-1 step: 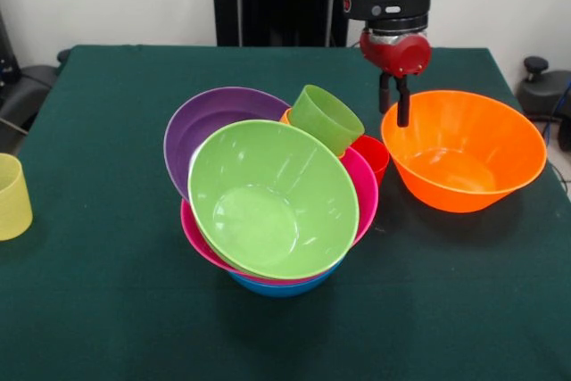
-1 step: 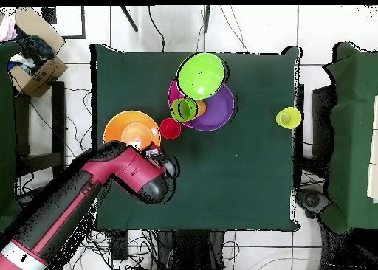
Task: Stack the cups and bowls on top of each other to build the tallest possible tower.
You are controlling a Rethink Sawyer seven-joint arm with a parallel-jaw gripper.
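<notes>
The tower stands mid-table. A lime green bowl (image 1: 272, 198) (image 2: 201, 75) lies tilted on top of a pink bowl (image 1: 364, 186) and a blue bowl (image 1: 281, 287), and a purple bowl (image 1: 210, 118) (image 2: 220, 108) leans behind them. A green cup (image 1: 326, 118) (image 2: 184, 108) lies on its side on the pile, with a sliver of an orange cup (image 1: 285, 116) under it. Beside the pile is a red cup (image 1: 373, 153) (image 2: 170, 127). The orange bowl (image 1: 464, 153) (image 2: 129, 127) sits apart on the cloth. My gripper (image 1: 393, 104) straddles its rim, fingers open.
A pale yellow cup (image 1: 11, 196) (image 2: 288, 118) stands alone near one table edge. The green cloth (image 1: 107, 310) covers the whole table. In the overhead view the arm (image 2: 111, 178) reaches in across the left edge, and a cardboard box (image 2: 33, 60) sits on the floor.
</notes>
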